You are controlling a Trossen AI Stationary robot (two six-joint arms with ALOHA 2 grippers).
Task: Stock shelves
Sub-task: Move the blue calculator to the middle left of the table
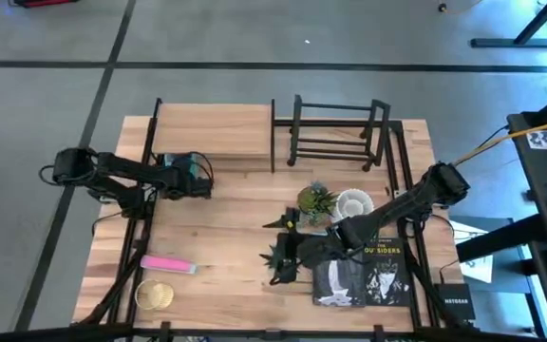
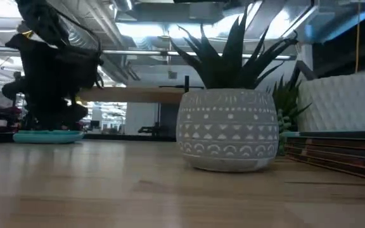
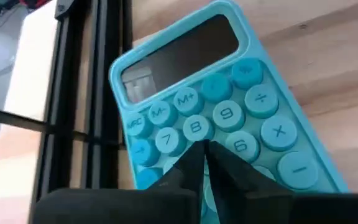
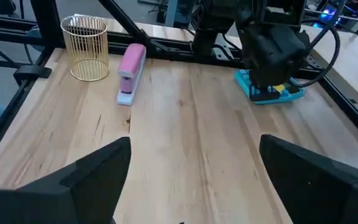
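The shelves stand at the table's far side: a light-wood board on black legs (image 1: 215,133) and a black bar rack (image 1: 338,133). A teal calculator (image 3: 229,93) lies flat on the table in front of the board. My left gripper (image 3: 204,152) is shut and stands over it. My right gripper (image 1: 280,258) hovers open above bare tabletop near the middle, with nothing between its fingers (image 4: 98,171). My left gripper sets its shut fingertips (image 3: 194,158) down on the calculator's keypad (image 3: 194,127), about the middle of the keys. The fingers come from above, slanting toward the far side. The calculator lies flat on the table, face up.
A pink stapler (image 1: 167,264) and a gold wire cup (image 1: 155,294) lie near the front left. A small plant in a patterned pot (image 2: 227,130), a white ribbed pot (image 1: 354,202) and dark books (image 1: 364,277) crowd the right half beside my right arm.
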